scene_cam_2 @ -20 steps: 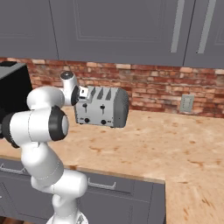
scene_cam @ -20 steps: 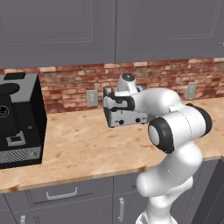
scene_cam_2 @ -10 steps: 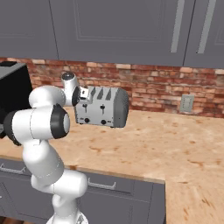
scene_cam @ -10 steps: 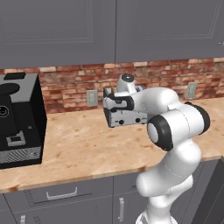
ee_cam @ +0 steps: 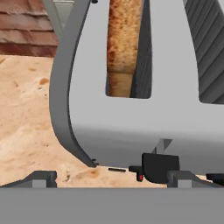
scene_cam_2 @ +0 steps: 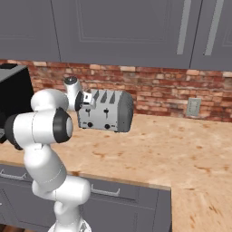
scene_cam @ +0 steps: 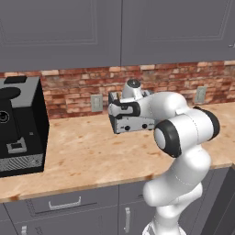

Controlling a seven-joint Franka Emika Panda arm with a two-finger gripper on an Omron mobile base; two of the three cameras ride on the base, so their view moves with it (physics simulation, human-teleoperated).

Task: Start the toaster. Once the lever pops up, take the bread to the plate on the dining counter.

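- Starting the toaster (scene_cam_2: 105, 110) looks like the step in hand: it stands on the kitchen counter (scene_cam_2: 181, 149) against the brick wall, and the gripper (ee_cam: 109, 175) hangs close over its front end.
- Sitting deep in a slot, seen from the hand view, is the bread (ee_cam: 124, 43).
- A black lever (ee_cam: 159, 166) lies just beside the fingertips (ee_cam: 41, 177).
- The jaws appear spread, one tip on either side, the lever between them.
- Next, I judge, comes a firm downward press on that lever until it latches.
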